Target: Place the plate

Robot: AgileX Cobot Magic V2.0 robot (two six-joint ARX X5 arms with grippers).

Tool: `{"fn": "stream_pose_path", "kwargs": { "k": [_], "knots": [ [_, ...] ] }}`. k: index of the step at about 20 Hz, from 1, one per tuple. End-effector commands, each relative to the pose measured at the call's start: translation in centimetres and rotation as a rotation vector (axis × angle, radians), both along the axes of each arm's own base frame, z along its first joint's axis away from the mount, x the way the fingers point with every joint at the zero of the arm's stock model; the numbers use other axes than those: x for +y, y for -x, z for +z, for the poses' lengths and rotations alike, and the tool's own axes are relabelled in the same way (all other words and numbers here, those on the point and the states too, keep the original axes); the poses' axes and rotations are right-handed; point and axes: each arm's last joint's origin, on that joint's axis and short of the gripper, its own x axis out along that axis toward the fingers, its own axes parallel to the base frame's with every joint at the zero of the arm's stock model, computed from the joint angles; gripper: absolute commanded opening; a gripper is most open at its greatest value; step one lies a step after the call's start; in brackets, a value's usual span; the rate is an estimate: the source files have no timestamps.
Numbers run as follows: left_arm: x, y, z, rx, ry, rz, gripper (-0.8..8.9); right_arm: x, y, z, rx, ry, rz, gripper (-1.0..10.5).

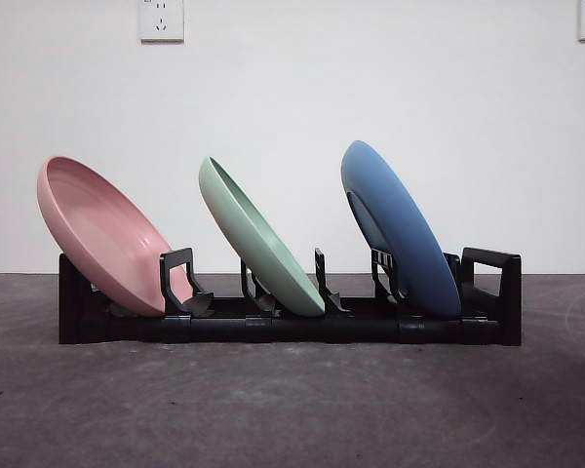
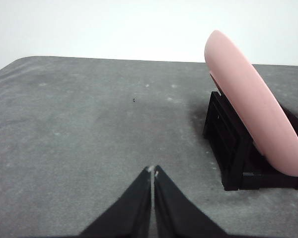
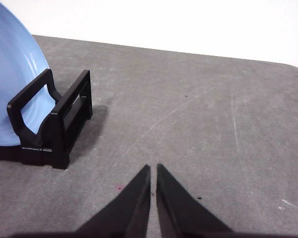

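A black dish rack stands on the grey table and holds three tilted plates. From left to right they are a pink plate, a green plate and a blue plate. My left gripper is shut and empty, low over the table, apart from the rack's pink-plate end. My right gripper is shut and empty, apart from the rack's blue-plate end. Neither gripper shows in the front view.
The grey table stretches in front of the rack and to both sides of it. A white wall with two sockets stands behind.
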Motion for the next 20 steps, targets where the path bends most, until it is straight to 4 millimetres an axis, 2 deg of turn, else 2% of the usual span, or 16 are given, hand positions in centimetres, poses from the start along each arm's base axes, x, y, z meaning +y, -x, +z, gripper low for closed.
{"fn": "stream_pose_path", "kwargs": {
  "k": [1, 12, 20],
  "knots": [
    [0.00, -0.09, -0.36, 0.000, 0.014, -0.002, 0.07, -0.02, -0.02, -0.05, -0.004, -0.010, -0.007, 0.2],
    [0.00, -0.08, -0.37, 0.002, 0.037, 0.001, 0.07, -0.01, -0.02, -0.06, -0.002, -0.032, -0.007, 0.2],
    [0.01, -0.14, 0.32, -0.064, 0.205, 0.014, 0.07, -0.01, -0.03, 0.04, -0.007, -0.233, -0.035, 0.2]
  ]
}}
